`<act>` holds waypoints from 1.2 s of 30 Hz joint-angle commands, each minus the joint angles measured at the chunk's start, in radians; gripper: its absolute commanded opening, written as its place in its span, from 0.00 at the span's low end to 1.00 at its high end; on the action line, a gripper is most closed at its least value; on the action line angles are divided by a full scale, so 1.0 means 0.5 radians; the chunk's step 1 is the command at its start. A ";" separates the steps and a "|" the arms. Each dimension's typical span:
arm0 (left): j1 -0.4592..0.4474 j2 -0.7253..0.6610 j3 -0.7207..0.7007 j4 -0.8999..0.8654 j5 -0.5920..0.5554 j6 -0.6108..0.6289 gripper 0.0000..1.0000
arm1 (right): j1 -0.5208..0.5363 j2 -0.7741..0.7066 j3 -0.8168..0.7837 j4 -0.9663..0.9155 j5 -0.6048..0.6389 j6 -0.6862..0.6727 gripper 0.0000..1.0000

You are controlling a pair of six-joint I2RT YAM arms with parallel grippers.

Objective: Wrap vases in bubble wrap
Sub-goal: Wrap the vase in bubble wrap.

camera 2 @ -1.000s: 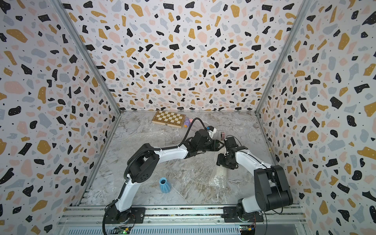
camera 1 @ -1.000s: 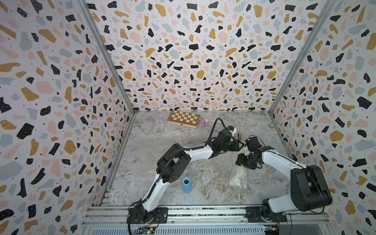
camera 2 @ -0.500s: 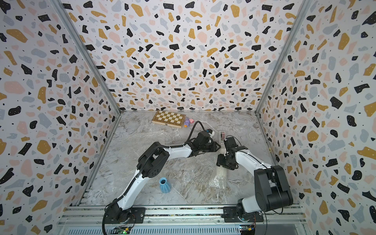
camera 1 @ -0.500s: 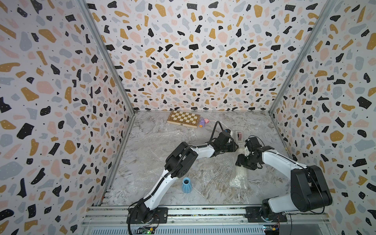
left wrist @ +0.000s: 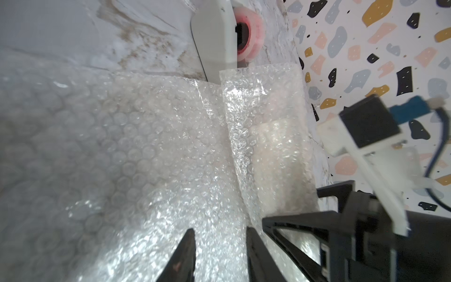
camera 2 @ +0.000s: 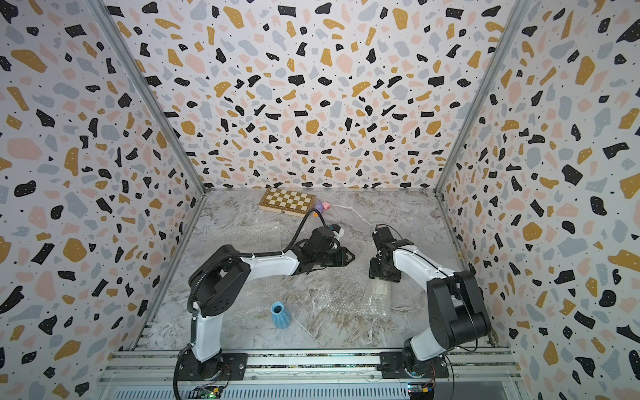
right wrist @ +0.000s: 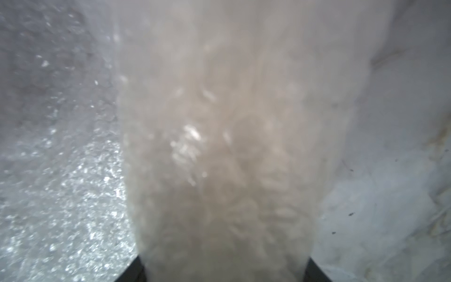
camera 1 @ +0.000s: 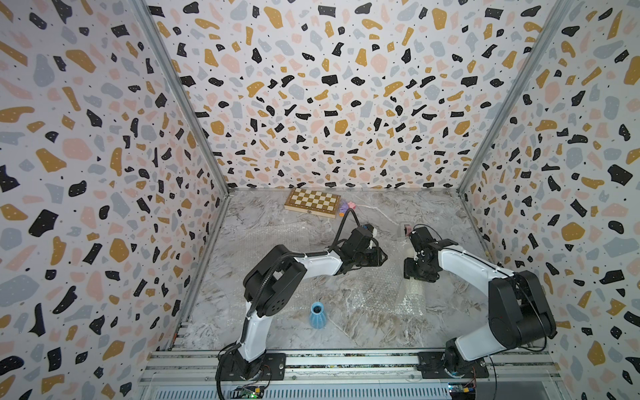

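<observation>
The cream-white vase (camera 1: 414, 294) lies on its side at the right, rolled in bubble wrap (camera 1: 363, 289). My right gripper (camera 1: 418, 277) is shut on its far end; in the right wrist view the wrapped vase (right wrist: 219, 146) fills the space between the fingers (right wrist: 133, 271). My left gripper (camera 1: 381, 258) hovers just left of it over the loose sheet (left wrist: 146, 146), open, with wrap showing through the gap (left wrist: 220, 234). The wrapped vase (left wrist: 275, 158) also shows in the left wrist view. The light blue vase (camera 1: 317, 314) stands upright near the front, bare.
A second bubble wrap sheet (camera 1: 273, 235) lies flat at the middle left. A white tape dispenser (left wrist: 214, 36) with a pink roll sits just beyond the wrapped vase. A chessboard (camera 1: 311, 202) and small toys (camera 1: 348, 206) lie by the back wall.
My left gripper has drawn back a little toward the front and left, its elbow swinging, and its jaws have narrowed slightly. The right arm and the wrapped vase have shifted slightly toward the back.
</observation>
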 commanded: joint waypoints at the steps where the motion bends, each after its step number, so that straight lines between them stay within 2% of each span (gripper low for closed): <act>1: -0.025 -0.090 -0.148 0.122 0.023 -0.055 0.35 | 0.082 0.054 0.116 -0.114 0.241 0.065 0.57; 7: -0.049 -0.227 -0.375 0.254 0.050 -0.130 0.36 | 0.208 0.182 0.195 -0.152 0.330 0.179 0.57; 13: -0.199 -0.307 -0.507 0.339 -0.027 -0.159 0.37 | 0.249 0.231 0.216 -0.125 0.300 0.225 0.59; 18: -0.298 -0.252 -0.420 0.341 -0.024 -0.151 0.38 | 0.261 0.198 0.209 -0.121 0.271 0.235 0.67; 23: -0.384 -0.180 -0.362 0.373 -0.059 -0.108 0.38 | 0.248 0.131 0.259 -0.151 0.228 0.220 0.80; 28: -0.442 -0.072 -0.329 0.476 -0.031 -0.162 0.37 | 0.187 0.056 0.260 -0.145 0.115 0.194 0.85; 31: -0.480 -0.024 -0.280 0.440 -0.060 -0.132 0.37 | 0.087 -0.018 0.203 -0.095 -0.052 0.167 0.86; 36: -0.489 0.089 -0.235 0.454 -0.073 -0.174 0.37 | 0.047 -0.064 0.178 -0.088 -0.114 0.132 0.88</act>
